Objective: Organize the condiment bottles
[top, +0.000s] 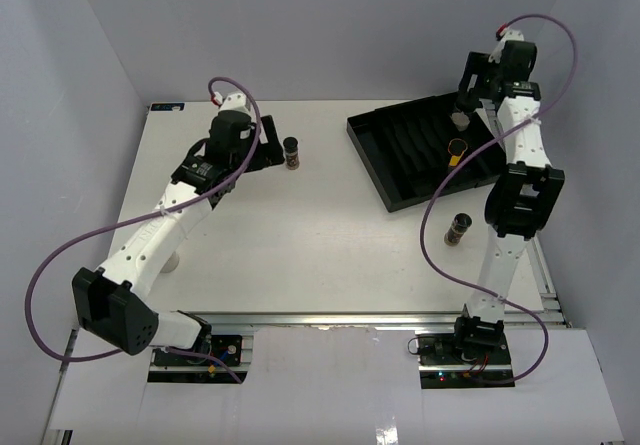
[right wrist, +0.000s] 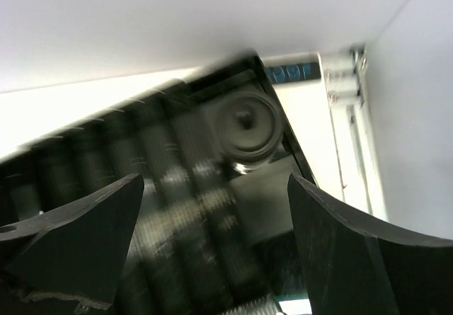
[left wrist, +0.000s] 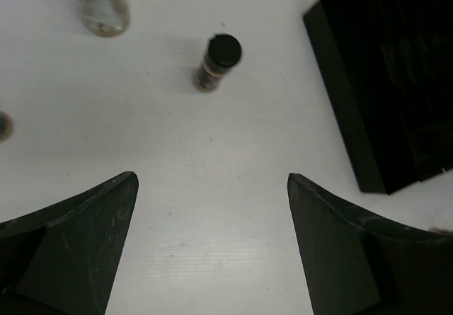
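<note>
A dark brown bottle (top: 291,152) stands on the table just right of my left gripper (top: 266,149), which is open and empty. The left wrist view shows my left gripper (left wrist: 212,177) over bare table, a brown bottle (left wrist: 219,61) ahead and a clear whitish bottle (left wrist: 100,3) at the top left. My right gripper (top: 463,103) hangs open over the black slotted tray (top: 400,165). Under it a whitish bottle (top: 460,120) stands in the tray, with a yellow bottle (top: 455,151) nearer. The right wrist view is blurred; my right gripper (right wrist: 212,180) is apart from a black cap (right wrist: 244,127) in the tray's corner.
Another dark brown bottle (top: 458,229) stands on the table beside the right arm. A whitish bottle (top: 172,262) shows partly under the left arm. The tray also shows in the left wrist view (left wrist: 382,81) and the right wrist view (right wrist: 170,187). Grey walls surround the table.
</note>
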Motion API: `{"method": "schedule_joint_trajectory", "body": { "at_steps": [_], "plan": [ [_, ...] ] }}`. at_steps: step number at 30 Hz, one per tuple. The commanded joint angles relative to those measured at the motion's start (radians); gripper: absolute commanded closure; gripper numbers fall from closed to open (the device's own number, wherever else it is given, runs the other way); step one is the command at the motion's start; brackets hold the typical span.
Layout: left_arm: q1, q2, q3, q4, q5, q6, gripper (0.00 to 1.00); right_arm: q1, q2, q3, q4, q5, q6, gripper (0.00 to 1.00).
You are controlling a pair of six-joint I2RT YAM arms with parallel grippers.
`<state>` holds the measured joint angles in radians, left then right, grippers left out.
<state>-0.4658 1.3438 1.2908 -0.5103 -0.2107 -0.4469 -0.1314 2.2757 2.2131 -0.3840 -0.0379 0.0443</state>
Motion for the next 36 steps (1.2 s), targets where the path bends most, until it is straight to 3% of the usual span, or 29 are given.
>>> {"method": "schedule_joint_trajectory", "body": {
  "at_steps": [1, 4, 9, 13, 16, 22, 29, 36],
  "plan": [
    [0.089, 0.002, 0.096, -0.159, -0.184, -0.074, 0.02, 0.002, -0.333, -0.005, -0.004, -0.137, 0.005, 0.11],
    [0.138, -0.025, 0.083, -0.234, -0.3, -0.192, 0.02, 0.032, -0.45, -0.093, -0.028, -0.196, -0.003, 0.11],
    [0.25, -0.064, 0.058, -0.373, -0.303, -0.289, 0.02, 0.082, -0.59, -0.297, 0.018, -0.261, 0.038, 0.11],
    [0.379, -0.087, -0.034, -0.441, -0.329, -0.336, 0.02, 0.171, -0.609, -0.29, -0.019, -0.232, -0.019, 0.1],
    [0.457, -0.189, -0.103, -0.444, -0.317, -0.37, 0.02, 0.211, -0.608, -0.259, -0.035, -0.209, -0.039, 0.09],
    [0.572, -0.283, -0.19, -0.425, -0.419, -0.321, 0.02, 0.216, -0.6, -0.25, -0.029, -0.249, 0.001, 0.09],
    [0.726, -0.237, -0.257, -0.405, -0.305, -0.285, 0.02, 0.217, -0.618, -0.336, -0.003, -0.288, 0.035, 0.08],
    [0.789, -0.255, -0.326, -0.342, -0.214, -0.275, 0.03, 0.216, -0.617, -0.316, -0.029, -0.305, 0.029, 0.07]
  ]
}}
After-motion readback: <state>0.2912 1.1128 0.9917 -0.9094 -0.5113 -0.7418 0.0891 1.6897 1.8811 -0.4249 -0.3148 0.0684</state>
